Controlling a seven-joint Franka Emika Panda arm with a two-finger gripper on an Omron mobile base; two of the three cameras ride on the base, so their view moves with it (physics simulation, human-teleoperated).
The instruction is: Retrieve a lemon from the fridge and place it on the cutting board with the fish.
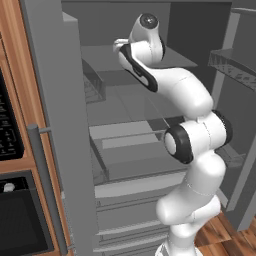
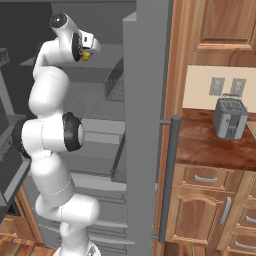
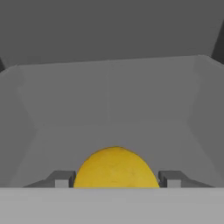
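Gripping the lemon (image 3: 116, 168) inside the fridge (image 1: 55, 100).
Gripper (image 3: 116, 178) fingers pinch it from both sides, ready for lifting out.

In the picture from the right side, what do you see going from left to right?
Robot arm → lemon in the gripper → fridge door → door handle → toaster on the counter.

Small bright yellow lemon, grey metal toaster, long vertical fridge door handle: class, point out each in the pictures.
Small bright yellow lemon (image 3: 116, 168), hand view, its rounded front.
Grey metal toaster (image 2: 229, 120), right base view, its side.
Long vertical fridge door handle (image 2: 169, 180), right base view, mid-bar.
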